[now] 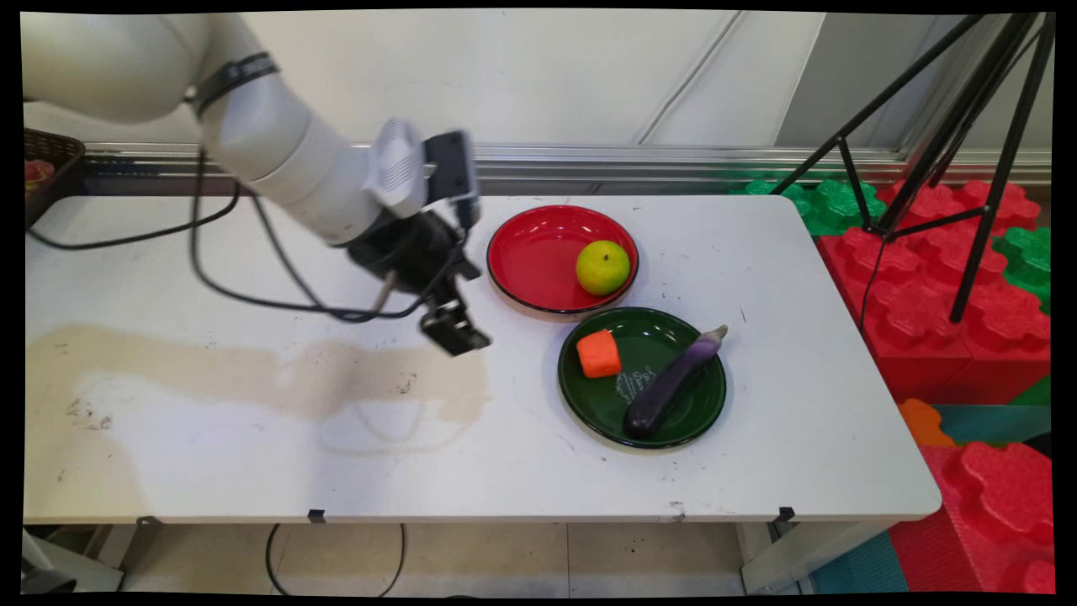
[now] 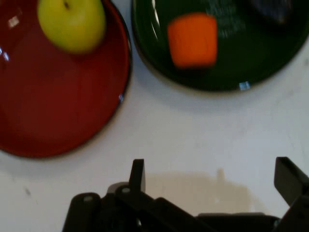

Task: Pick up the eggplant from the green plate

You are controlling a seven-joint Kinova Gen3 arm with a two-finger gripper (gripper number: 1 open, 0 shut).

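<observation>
Tabletop first: the white rectangular table point(image 1: 252, 471) carries the arm's wide tan shadow across its near left part, and everything else can be placed from the glossy dark green round plate point(image 1: 702, 404) point(image 2: 270, 58) sitting right of centre. On that green plate, toward its left side, rests a small orange block-shaped toy piece point(image 1: 598, 353) point(image 2: 192, 39), and beside it a dark purple toy eggplant point(image 1: 669, 385) lies slantwise, its stem end poking over the plate's far right rim. Left of the green plate, above bare table at the tan shadow's far edge, hangs the black two-finger gripper point(image 1: 454, 330) point(image 2: 212, 176), its fingers spread wide with nothing between them and touching nothing. Just beyond the green plate, rims nearly meeting, sits a shiny red round plate point(image 1: 530, 252) point(image 2: 43, 111) with a yellow-green toy apple point(image 1: 602, 268) point(image 2: 71, 23) on its right side. Farther off, right of the table, stand red and green foam blocks point(image 1: 934, 278) and a black tripod point(image 1: 968, 126).
</observation>
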